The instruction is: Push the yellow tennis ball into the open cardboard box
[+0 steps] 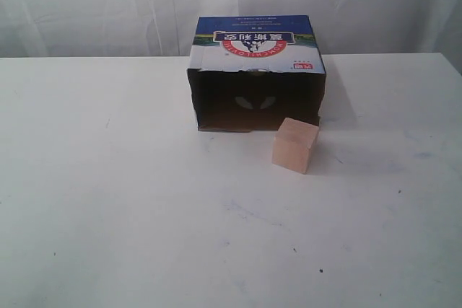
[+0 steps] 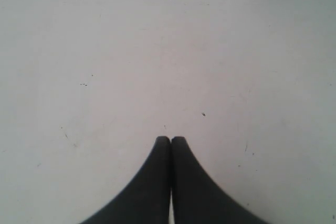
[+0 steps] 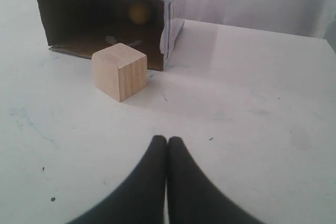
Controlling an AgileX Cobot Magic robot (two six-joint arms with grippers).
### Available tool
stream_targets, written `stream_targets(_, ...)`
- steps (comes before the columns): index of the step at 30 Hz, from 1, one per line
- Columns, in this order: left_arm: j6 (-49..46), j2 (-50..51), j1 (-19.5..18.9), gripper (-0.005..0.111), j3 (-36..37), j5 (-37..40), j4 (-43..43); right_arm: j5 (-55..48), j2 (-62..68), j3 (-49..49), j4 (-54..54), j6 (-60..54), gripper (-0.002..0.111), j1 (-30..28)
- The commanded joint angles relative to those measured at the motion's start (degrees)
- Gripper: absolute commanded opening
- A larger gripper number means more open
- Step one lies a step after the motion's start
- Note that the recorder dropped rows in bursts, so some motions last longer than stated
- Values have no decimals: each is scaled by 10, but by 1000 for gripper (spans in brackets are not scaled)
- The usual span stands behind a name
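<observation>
Resting inside open cardboard box (image 3: 173, 19), yellow tennis ball (image 3: 139, 12) shows dim against dark back wall, well ahead of right gripper (image 3: 167, 141). Task judged done from present lie. Right jaws pressed together, empty, low over white table (image 3: 252, 129). Pale wooden cube (image 3: 119, 71) sits between claw and box mouth, just outside it. Left gripper (image 2: 170, 140) likewise closed, empty; only table surface ahead of it. Ball judged light, springy, free-rolling: nudge at mid-height, no grasp needed. Box judged light, may slide if bumped.
</observation>
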State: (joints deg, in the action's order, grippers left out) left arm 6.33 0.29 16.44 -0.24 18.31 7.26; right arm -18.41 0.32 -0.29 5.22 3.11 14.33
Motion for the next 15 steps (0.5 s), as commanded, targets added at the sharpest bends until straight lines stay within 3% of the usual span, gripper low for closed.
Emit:
stream_targets(1,-1,-3,3,0,2,10,1,2,-3,3,-6,-15,0,-1)
stream_targets(15,-1,-3,3,0,2,10,1,2,-3,3,-6,-15,0,-1)
